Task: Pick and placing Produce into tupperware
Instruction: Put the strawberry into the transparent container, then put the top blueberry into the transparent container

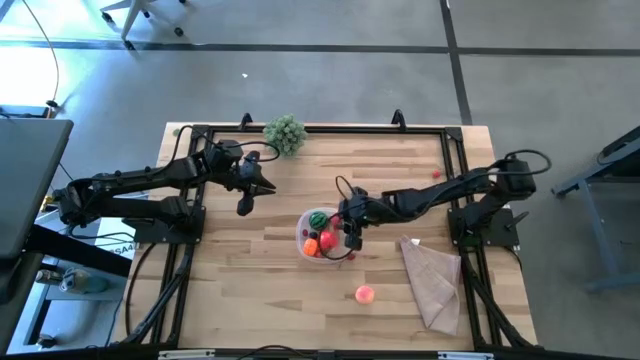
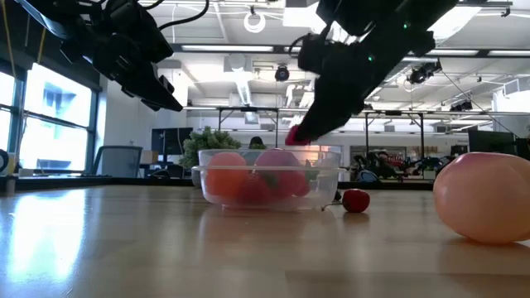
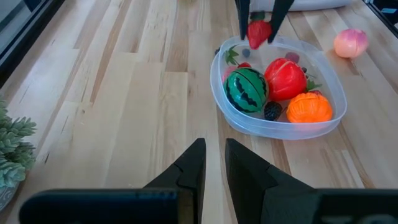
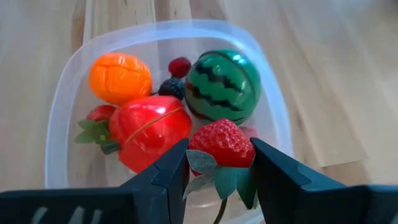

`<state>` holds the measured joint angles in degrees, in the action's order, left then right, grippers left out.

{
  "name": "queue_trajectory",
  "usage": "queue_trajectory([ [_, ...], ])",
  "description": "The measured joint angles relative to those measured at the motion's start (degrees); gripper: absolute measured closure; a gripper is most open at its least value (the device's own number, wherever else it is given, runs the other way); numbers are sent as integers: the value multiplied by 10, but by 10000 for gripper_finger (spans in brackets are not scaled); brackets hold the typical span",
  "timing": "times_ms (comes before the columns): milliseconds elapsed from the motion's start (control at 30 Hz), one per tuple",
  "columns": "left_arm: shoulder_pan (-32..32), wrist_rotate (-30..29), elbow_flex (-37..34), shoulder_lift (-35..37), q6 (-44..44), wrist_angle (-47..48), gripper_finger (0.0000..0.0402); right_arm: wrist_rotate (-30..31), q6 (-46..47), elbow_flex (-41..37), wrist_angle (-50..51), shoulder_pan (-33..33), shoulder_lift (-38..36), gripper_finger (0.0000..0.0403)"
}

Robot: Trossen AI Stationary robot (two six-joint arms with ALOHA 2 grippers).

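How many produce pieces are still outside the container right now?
3. A strawberry held in the right gripper above the container, a pink peach on the table nearer the front edge, and a small red piece near the right arm. Others may be hidden.

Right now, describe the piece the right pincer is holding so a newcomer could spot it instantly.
Find the clear tupperware near the middle of the wooden table. The right pincer hangs over its rim, shut on a strawberry. Unlike the watermelon and orange lying inside, it is red, seed-dotted, green-leaved and held in the air.
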<state>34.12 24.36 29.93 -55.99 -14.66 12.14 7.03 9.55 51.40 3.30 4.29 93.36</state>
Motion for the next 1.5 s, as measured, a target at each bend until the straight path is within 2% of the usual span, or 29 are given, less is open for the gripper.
queue_trajectory([
  [533, 0, 0, 0, 0, 0, 0, 350, -31, 9, 0, 12, 2, 26, 268],
  [767, 0, 0, 0, 0, 0, 0, 350, -25, 9, 0, 14, 1, 37, 261],
  [1067, 0, 0, 0, 0, 0, 0, 350, -13, 6, 0, 14, 1, 37, 235],
  [1300, 0, 0, 0, 0, 0, 0, 350, -13, 5, 0, 12, 1, 35, 234],
  [1500, 0, 0, 0, 0, 0, 0, 350, -8, -6, 0, 8, 2, 0, 233],
])
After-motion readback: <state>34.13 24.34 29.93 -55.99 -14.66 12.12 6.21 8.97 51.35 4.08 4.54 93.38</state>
